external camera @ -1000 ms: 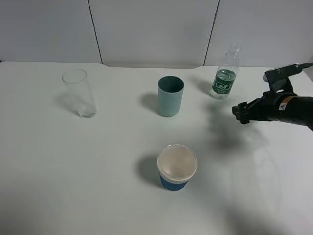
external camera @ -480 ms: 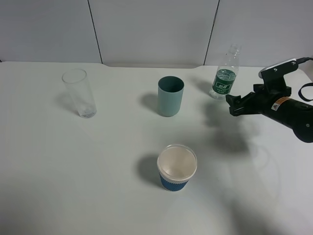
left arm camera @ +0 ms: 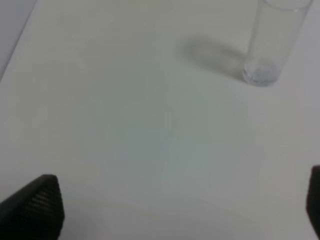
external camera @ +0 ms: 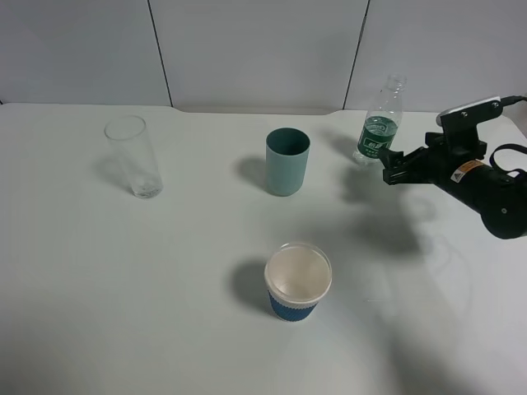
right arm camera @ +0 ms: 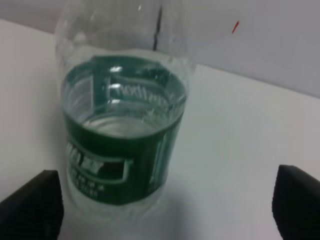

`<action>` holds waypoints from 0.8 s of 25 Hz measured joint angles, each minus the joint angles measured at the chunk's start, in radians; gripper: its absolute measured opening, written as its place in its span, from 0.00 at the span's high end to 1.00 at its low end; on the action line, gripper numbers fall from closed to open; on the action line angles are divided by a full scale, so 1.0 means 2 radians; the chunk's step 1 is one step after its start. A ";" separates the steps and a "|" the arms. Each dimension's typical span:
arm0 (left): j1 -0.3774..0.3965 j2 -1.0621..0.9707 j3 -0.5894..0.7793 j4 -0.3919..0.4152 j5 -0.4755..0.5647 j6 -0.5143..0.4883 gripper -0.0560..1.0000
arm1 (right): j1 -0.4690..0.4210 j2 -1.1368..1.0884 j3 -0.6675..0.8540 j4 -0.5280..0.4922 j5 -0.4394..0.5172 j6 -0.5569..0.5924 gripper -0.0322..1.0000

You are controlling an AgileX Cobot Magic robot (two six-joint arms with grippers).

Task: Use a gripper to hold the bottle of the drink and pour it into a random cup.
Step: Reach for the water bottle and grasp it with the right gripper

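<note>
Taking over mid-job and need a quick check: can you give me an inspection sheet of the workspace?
Surface: white table, nothing spilled seen.
Job's things: bottle upright, back right, liquid inside; teal cup upright, back centre.
Clutter: clear glass, left; blue-sleeved paper cup, front centre.
Grippers: right gripper open, facing the bottle, not touching; left gripper open over bare table.
Cables: black cable looping behind the right gripper.
Surroundings: white wall panels.

A smooth, matte white tabletop (external camera: 123, 313) fills most of the high view. Behind it stand pale grey wall panels (external camera: 255, 49) split by thin dark seams (external camera: 159, 51). The soft light seemingly comes from overhead.
</note>
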 joint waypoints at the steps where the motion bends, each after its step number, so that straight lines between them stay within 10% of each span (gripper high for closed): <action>1: 0.000 0.000 0.000 0.000 0.000 0.000 0.02 | 0.000 0.000 -0.004 -0.001 0.003 0.002 0.17; 20: 0.000 0.000 0.000 0.000 0.000 0.000 0.02 | 0.000 0.045 -0.097 -0.101 0.096 0.042 0.13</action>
